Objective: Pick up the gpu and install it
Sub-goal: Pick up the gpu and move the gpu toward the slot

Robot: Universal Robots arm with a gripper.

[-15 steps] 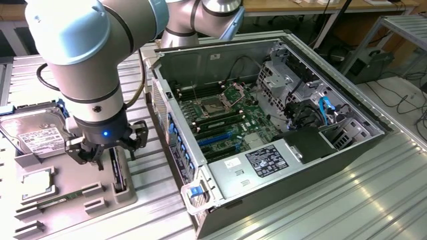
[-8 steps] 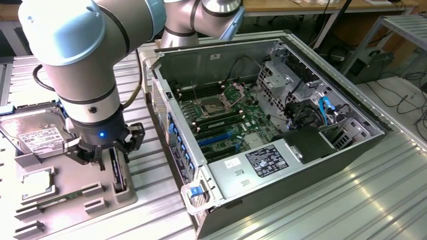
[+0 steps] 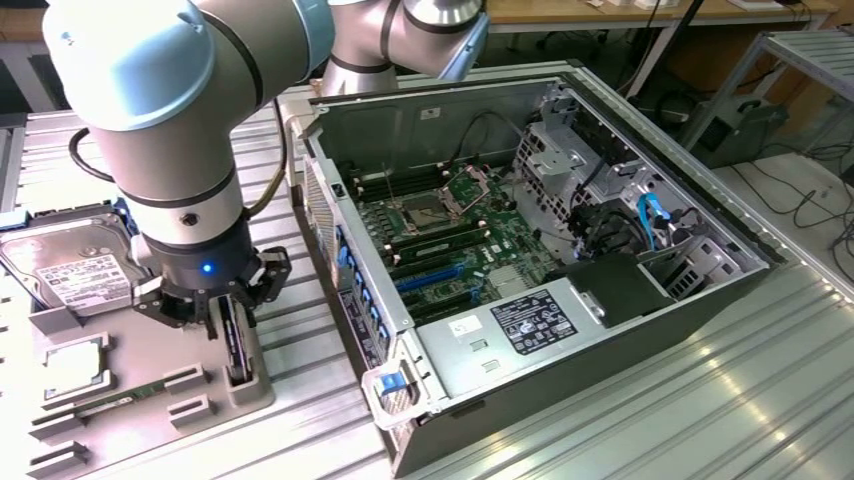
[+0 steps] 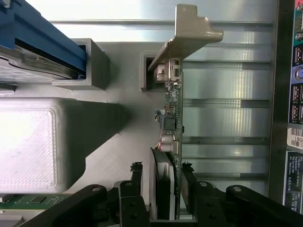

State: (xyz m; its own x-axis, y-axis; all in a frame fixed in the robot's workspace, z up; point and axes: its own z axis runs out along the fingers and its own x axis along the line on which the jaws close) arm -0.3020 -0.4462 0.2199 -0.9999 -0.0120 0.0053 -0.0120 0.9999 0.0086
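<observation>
Metal bench [image 3: 707, 400], gpu [image 4: 173, 101] upright in grey holder [image 4: 118, 156], jaws slightly apart astride it

One black metal claw [image 3: 220, 322] on one grey, blue-capped robot arm [image 3: 174, 120]. Two black claw fingers [image 4: 137, 176]. One thin flat dark gpu card [image 4: 173, 111] with one silvery metal bracket strip at its end, between those fingers. One grey plastic holder tray [image 3: 260, 392] beneath the claw. One boxy silver hard drive [image 3: 70, 268] with white label, near the claw. One slim green memory stick [image 4: 28, 201], near the claw. One open dark-grey computer tower case [image 3: 400, 118] beside the claw, one green motherboard [image 3: 461, 225] inside.
</observation>
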